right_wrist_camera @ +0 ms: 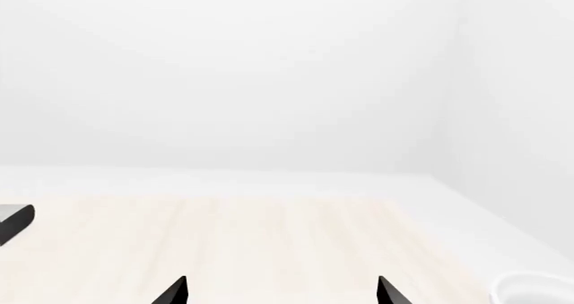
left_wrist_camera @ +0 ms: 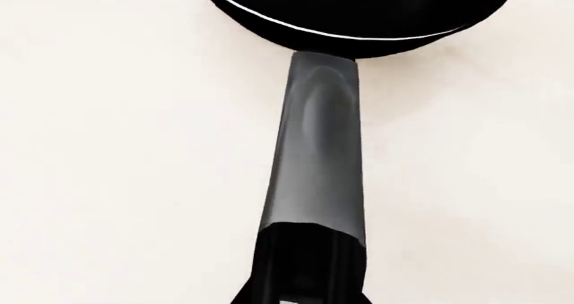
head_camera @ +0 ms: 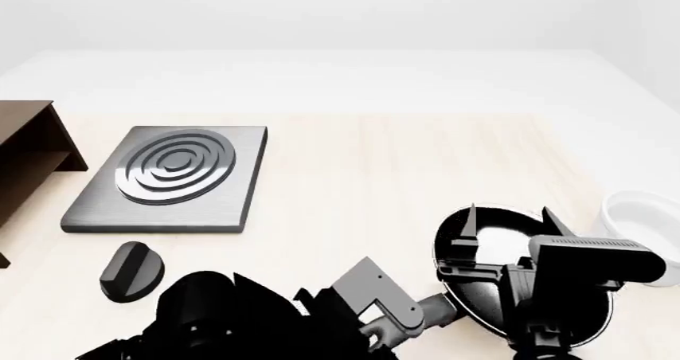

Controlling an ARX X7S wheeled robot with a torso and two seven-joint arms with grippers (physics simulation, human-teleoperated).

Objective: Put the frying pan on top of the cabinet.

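1. In the head view I see the pan [head_camera: 499, 296] low on the right side of the table [head_camera: 425, 169], partly hidden by my right gripper [head_camera: 506, 217], which is above it.
2. The right fingertips [head_camera: 466, 218] stand well apart, so this gripper is wide open and holds nothing. The right wrist view confirms it: only two dark tips [right_wrist_camera: 172, 292] at the frame edge, with bare table between them.
3. The left wrist view shows what the head view hides: the grey handle [left_wrist_camera: 318, 156] goes straight from the pan's black rim into the left gripper [left_wrist_camera: 305, 270]. It seems closed around the handle's end, but I cannot see the fingers clearly.
4. In the head view the left arm [head_camera: 372, 300] reaches toward the pan from the left.
5. The cabinet [head_camera: 27, 157] is only in the head view, at the far left edge, well apart from the pan.
6. Between them lies the hotplate [head_camera: 170, 177], with a knob [head_camera: 127, 271] near it.
7. A white bowl [head_camera: 642, 217] is at the right edge; the right wrist view also catches its rim.
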